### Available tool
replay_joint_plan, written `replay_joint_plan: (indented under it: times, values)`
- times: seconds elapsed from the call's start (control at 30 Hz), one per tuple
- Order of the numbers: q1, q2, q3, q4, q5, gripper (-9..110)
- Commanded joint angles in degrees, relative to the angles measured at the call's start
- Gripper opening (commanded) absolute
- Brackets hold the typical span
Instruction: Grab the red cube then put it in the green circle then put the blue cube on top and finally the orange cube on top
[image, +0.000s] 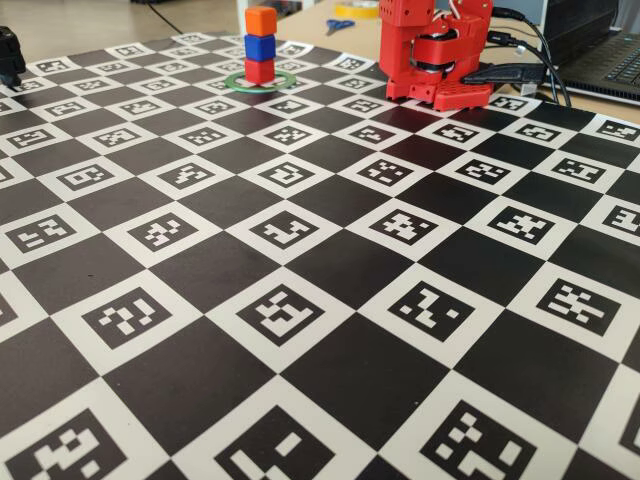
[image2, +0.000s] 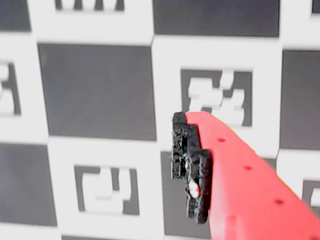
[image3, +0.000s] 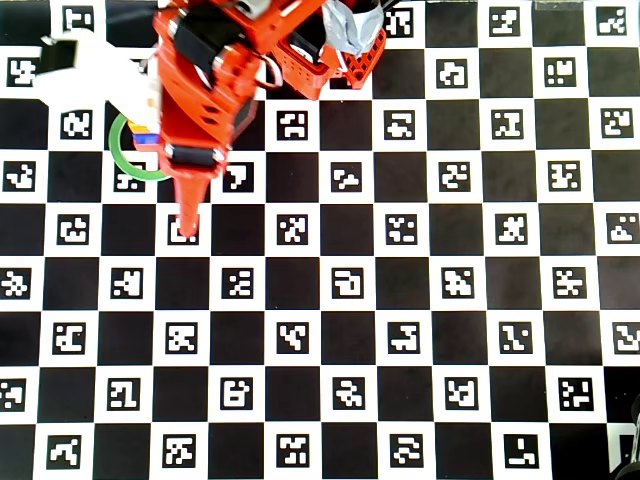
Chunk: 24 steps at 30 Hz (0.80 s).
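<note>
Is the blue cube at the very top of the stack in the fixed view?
No, the orange cube is on top, with the blue cube under it and the red cube lowest.

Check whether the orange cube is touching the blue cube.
Touching: the fixed view shows the orange cube resting squarely on the blue cube, no gap between them.

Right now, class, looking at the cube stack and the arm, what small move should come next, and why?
Probably move to the stack and grasp the orange cube. In the fixed view the orange cube tops the blue cube and the red cube inside the green circle; the end effector carries nothing.
</note>
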Motion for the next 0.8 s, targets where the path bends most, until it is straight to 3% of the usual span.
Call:
replay_joint_plan:
  times: [0.0, 0.3, 0.43, 0.53, 0.77]
  values:
    - [-5.54, 2.29, 1.32, -0.79, 6.42, 40]
    - [-14.77, -0.79, 10.90, -12.22, 16.70, 20]
    - [-17.14, -0.97, 17.23, -18.81, 18.11, 4]
    - [-18.54, -0.35, 22.94, -24.08, 16.70, -3]
    - [-19.51, 7.29, 38.50, -36.39, 6.42, -5]
